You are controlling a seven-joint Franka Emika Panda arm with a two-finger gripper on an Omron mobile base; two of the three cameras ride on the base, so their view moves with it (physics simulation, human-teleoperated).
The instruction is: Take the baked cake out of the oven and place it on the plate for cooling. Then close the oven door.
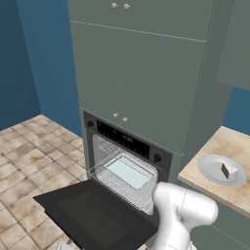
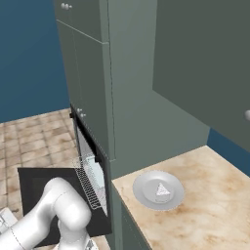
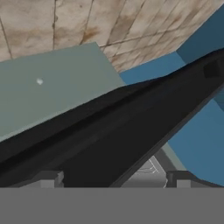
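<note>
Cake (image 1: 228, 170) already on plate (image 1: 213, 170), on surface (image 2: 205, 215) right of oven (image 1: 128, 161). Oven door (image 1: 93, 215) hangs open, flat. End effector (image 3: 114, 179) spread wide, empty, just beneath door; door's long axis diagonal across hand view.

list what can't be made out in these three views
- Oven door: its near edge is cut off by the left base view's bottom and hidden by the arm.
- Gripper: the hand view shows just the open tips.
- Baked cake on the plate: too small for detail.
</note>
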